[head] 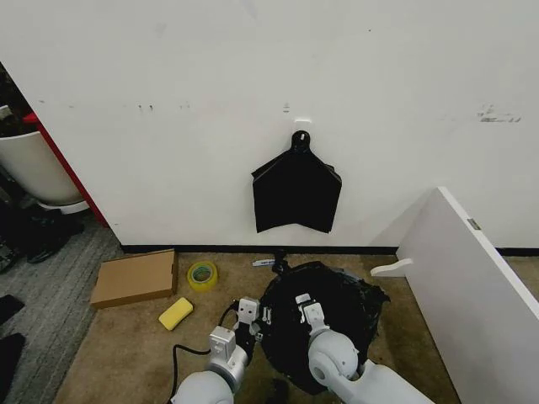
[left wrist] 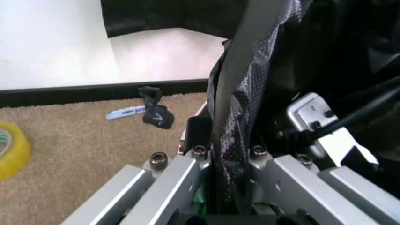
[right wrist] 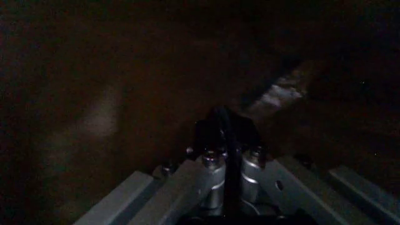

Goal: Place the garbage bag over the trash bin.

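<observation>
Two grippers work low on the carpet in front of the wall. Furthest left lie a flat cardboard sheet (head: 135,277), a yellow sponge (head: 175,313) and a roll of yellow tape (head: 202,275), all well apart from the job. Next, the left gripper (head: 246,313) sits at the left edge of the garbage bag (head: 337,307); the left wrist view has its fingers closed on a fold of the glossy film (left wrist: 240,119), likely to hold the mouth taut. The bag already drapes the trash bin, hiding it. The right gripper (head: 308,313) reaches inside the bag, probably pressing the liner down; its fingers are shut. Rightmost leans a white board (head: 472,278).
</observation>
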